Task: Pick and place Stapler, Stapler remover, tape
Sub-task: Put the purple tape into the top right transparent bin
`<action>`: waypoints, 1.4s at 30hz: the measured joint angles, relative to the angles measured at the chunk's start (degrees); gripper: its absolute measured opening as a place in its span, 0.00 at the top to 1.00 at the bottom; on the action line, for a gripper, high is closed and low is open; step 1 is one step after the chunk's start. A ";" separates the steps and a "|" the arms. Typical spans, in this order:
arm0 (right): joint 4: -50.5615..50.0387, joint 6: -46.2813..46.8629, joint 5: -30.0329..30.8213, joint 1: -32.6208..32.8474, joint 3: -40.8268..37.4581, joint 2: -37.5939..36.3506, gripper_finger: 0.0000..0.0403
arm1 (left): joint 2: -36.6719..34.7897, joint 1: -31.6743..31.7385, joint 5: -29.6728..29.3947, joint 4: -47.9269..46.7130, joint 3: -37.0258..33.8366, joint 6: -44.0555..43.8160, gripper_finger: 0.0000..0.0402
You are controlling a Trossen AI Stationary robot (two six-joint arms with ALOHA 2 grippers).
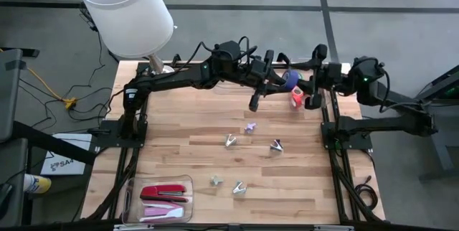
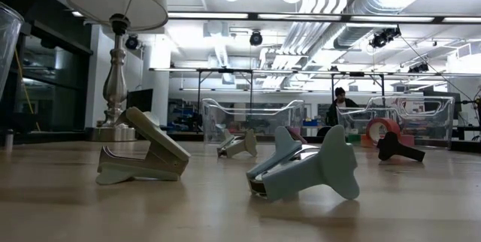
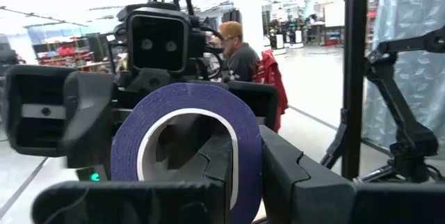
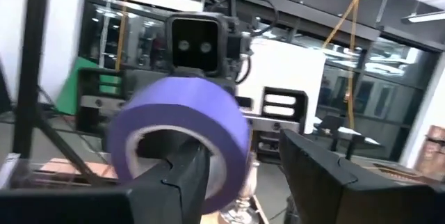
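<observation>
Handover of purple tape roll (image 1: 290,80) judged in hand, above far edge of counter (image 1: 301,181). Roll is seen between both pincers: left pincer (image 3: 240,175) fingers threaded through ring; right pincer (image 4: 236,175) likewise at roll, jaws parted, firm grip cannot be told. Next: one pincer to be released, roll carried to tray (image 1: 129,195) where pink-red roll (image 1: 163,191) lies. Pink-red roll (image 1: 297,99) in clear tray at far right. Legible writing: SA4 on white box.

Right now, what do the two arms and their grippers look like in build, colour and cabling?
Both arms are black, jointed and slender, with loose black cables looping along them. The left arm and right arm rise from black frame bases at the table's edges. A small green light glows on the right arm. Each wrist carries a boxy black camera with two round lenses. The fingers are thick, angular and matte black.
</observation>
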 joint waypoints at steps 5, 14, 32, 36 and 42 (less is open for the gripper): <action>-0.21 -0.11 1.42 -0.01 0.00 -0.04 0.64 | 0.00 0.04 0.19 0.01 -0.02 -0.13 0.90; -0.27 -0.09 1.83 -0.01 0.00 -0.04 0.88 | 0.00 0.10 -0.27 -0.08 -0.02 -0.19 0.87; -4.97 -0.03 14.62 -0.07 -0.02 -0.06 0.92 | 0.00 0.02 -13.98 -6.17 0.00 -0.92 0.73; -5.70 -0.05 15.12 -0.09 -0.02 -0.07 0.92 | 0.00 -0.06 -14.42 -6.38 0.00 -2.10 0.62; -6.91 -0.03 17.07 -0.11 -0.02 -0.07 0.92 | 0.00 -0.08 -14.66 -6.82 -0.07 -2.08 0.41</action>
